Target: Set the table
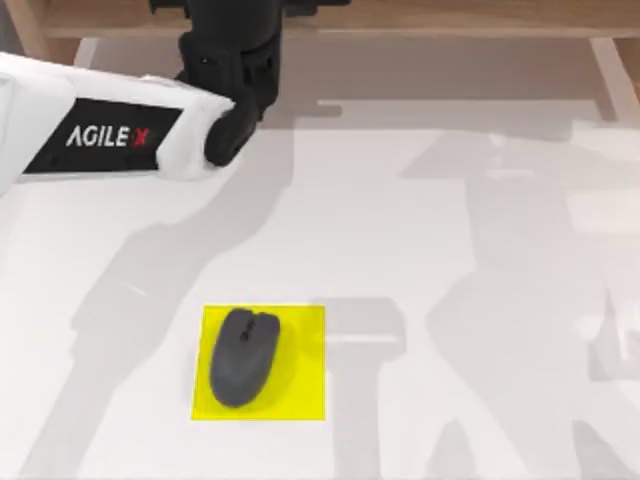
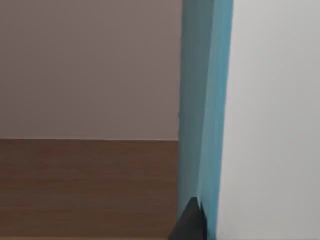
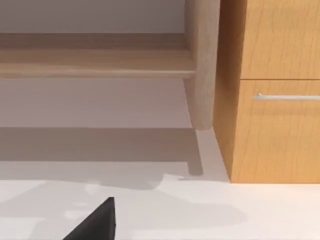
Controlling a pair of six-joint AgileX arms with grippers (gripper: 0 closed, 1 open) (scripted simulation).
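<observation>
The white table (image 1: 450,250) spans the top view. Near its front edge, left of centre, lies a yellow square mat (image 1: 305,392) with a dark grey computer mouse (image 1: 243,357) resting on it. My left arm (image 1: 120,132) reaches from the left toward the back, and its black wrist (image 1: 232,60) runs across the wooden shelf's front edge. In the left wrist view, a dark corner of my left gripper (image 2: 191,222) sits against an upright teal-blue slab (image 2: 205,100); whether it holds the slab I cannot tell. A dark corner of my right gripper (image 3: 95,224) hangs over the white tabletop.
A light-brown wooden shelf (image 1: 450,18) runs along the back edge. The right wrist view has its rail (image 3: 95,62), a flat-sided post (image 3: 202,65) and a wooden cabinet with a metal drawer handle (image 3: 285,96). Arm shadows fall across the table's right half.
</observation>
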